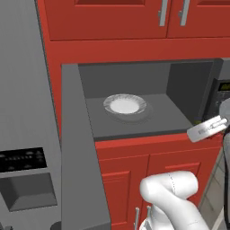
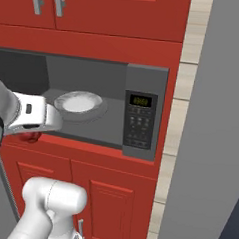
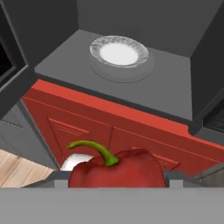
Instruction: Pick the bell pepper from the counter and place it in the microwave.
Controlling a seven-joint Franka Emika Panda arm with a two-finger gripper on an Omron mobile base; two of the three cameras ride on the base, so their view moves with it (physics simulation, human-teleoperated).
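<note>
red bell pepper [image 3: 117, 168] pinched between the gripper [image 3: 114, 179] finger tips, green stem curling up and left in the hand view. held in the air just in front of the open microwave [image 2: 144, 118], outside the cavity, higher than the red cabinet doors [image 3: 87, 135] below it. in the right base view a sliver of the pepper [image 2: 30, 135] peeks out under the white hand, left of the microwave's front edge. door [image 1: 78, 148] swung wide open to the left, grey slab edge-on in the left base view. inside: dark grey floor, white plate [image 1: 125, 105] sitting near the middle, nothing on it. keypad panel [image 2: 140, 120] with green display on the right of the opening. red upper cabinets with steel handles [image 1: 163, 12] above the microwave. grey fridge with dispenser panel [image 1: 22, 177] at far left of the left base view. white arm elbow [image 1: 173, 193] low in front of the lower cabinets. gripper [image 1: 207, 128] at right edge of the left base view, near the microwave's right front corner.
</note>
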